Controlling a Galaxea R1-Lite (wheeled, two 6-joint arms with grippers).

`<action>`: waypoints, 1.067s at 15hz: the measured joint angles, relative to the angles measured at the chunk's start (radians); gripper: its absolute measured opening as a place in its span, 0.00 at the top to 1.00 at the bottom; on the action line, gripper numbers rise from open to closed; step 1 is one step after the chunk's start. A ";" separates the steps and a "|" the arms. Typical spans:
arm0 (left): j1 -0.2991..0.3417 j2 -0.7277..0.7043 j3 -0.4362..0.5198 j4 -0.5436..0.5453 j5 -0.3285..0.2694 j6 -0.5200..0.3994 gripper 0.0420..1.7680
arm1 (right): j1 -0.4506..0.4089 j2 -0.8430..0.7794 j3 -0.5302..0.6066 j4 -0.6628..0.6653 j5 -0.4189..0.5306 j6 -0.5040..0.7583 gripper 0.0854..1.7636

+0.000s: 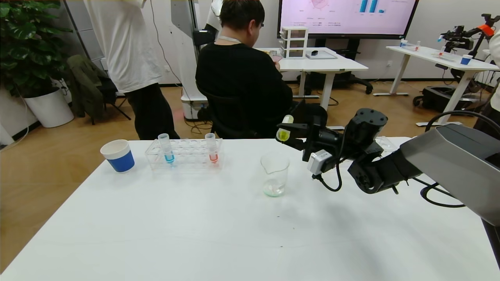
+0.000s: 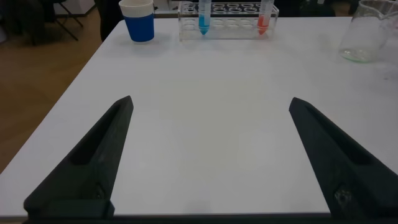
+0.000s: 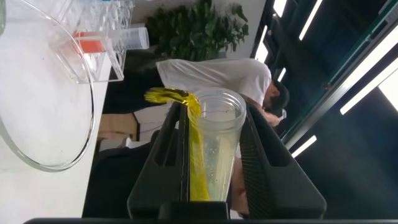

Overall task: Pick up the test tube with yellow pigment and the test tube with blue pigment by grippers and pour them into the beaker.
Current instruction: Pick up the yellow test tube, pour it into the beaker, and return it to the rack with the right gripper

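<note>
Above beaker (image 1: 275, 173), yellow tube (image 1: 284, 128) (gripper-held) tilted

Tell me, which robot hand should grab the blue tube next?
Probably the left hand: it is open and empty, facing the blue tube. The right hand is shut on the yellow tube.

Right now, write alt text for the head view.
The right hand, shut on the test tube with yellow pigment, tilts it above the beaker on a white table. Farther left, a clear rack holds blue and red tubes beside a blue paper cup.
</note>
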 joint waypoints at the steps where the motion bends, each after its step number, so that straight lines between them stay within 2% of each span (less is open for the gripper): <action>1: 0.000 0.000 0.000 0.000 0.000 0.000 0.01 | -0.001 0.002 -0.011 0.016 0.000 -0.020 0.75; 9: 0.000 0.000 0.000 0.000 0.000 0.000 0.01 | -0.006 0.019 -0.060 0.039 -0.001 -0.101 0.75; 16: 0.000 0.000 0.000 0.000 0.000 0.000 0.01 | -0.004 0.017 -0.087 0.140 0.000 -0.327 0.75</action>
